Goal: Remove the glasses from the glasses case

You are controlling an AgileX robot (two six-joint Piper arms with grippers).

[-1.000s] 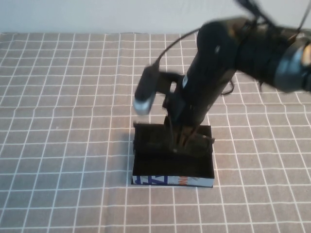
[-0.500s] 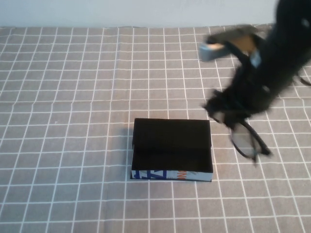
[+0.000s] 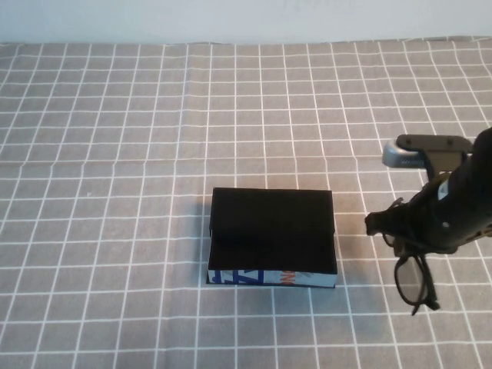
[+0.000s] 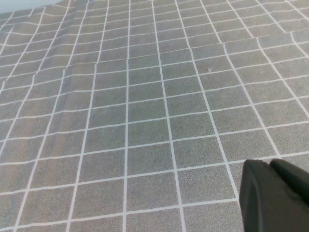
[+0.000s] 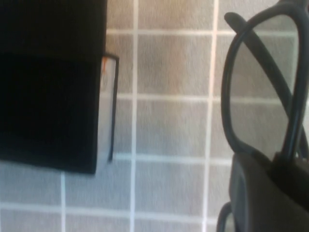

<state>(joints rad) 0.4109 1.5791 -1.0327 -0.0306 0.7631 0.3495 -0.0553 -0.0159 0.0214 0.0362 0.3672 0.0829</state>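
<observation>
The glasses case [image 3: 273, 238] lies open in the middle of the table, black inside, with its blue, white and orange front edge toward me. It looks empty. It also shows in the right wrist view [image 5: 53, 87]. My right gripper [image 3: 407, 246] is to the right of the case, low over the cloth, shut on the black glasses [image 3: 413, 283]. One lens and frame hang below the gripper and show in the right wrist view [image 5: 256, 92]. My left gripper [image 4: 273, 166] shows only in its wrist view, over bare cloth, fingers together and empty.
A grey tablecloth [image 3: 115, 154] with a white grid covers the whole table. A white wall runs along the far edge. Nothing else stands on the cloth.
My right gripper lifted the glasses out of the case, swung right and came down beside the case with them. The case stays put.
</observation>
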